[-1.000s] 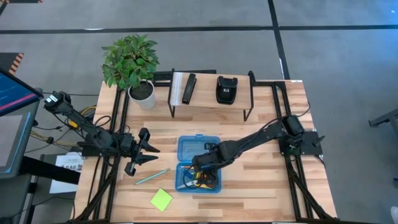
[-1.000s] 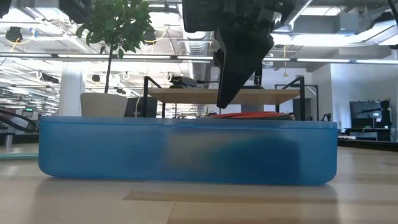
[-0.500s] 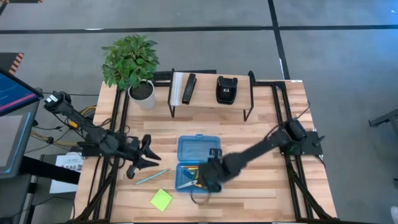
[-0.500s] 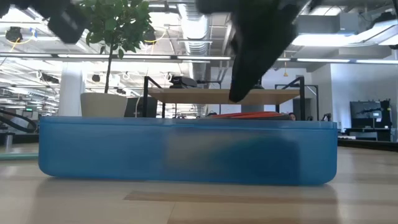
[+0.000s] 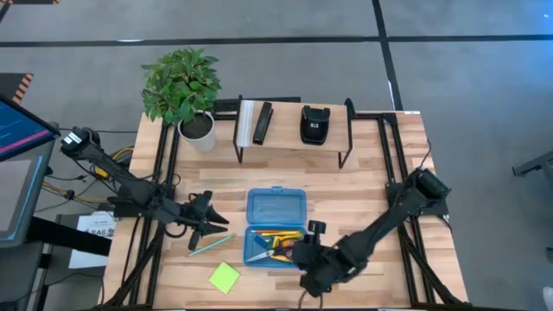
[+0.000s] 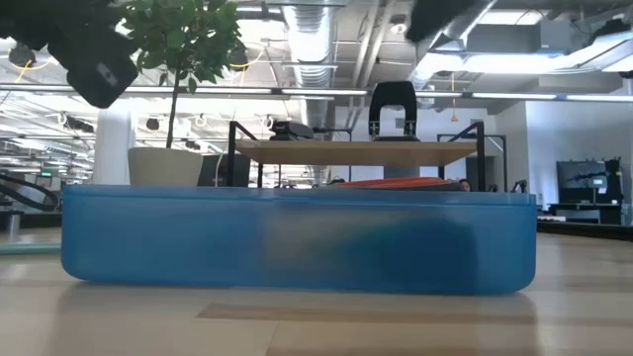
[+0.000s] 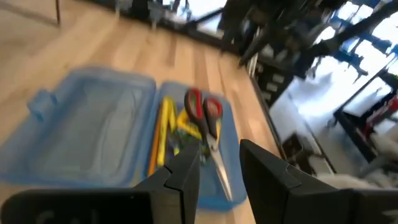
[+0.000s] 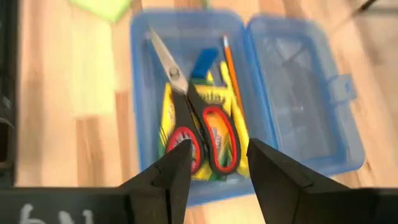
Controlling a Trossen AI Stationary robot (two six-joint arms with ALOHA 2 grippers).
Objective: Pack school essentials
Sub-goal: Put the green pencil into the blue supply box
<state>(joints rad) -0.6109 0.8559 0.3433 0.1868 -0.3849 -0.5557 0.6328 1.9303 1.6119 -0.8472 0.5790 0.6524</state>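
The right gripper [image 5: 313, 228], a second ago down inside the blue box [image 5: 288, 257], has pulled back toward the near right and now hangs released and empty, jaws parted, just beside the box's right wall. The red-handled scissors [image 8: 198, 127] lie on the crayon box [image 8: 211, 102], with a yellow pencil [image 8: 231, 62] and the blue eraser [image 8: 203, 62] alongside.

So that drop looks done. The teal pencil [image 5: 210, 245] and the sticky-note pad [image 5: 224, 276] lie outside on the table [image 5: 363, 186], left of the box. The left gripper [image 5: 210, 216] hovers near the pencil, jaws parted and empty, with open wood around it.
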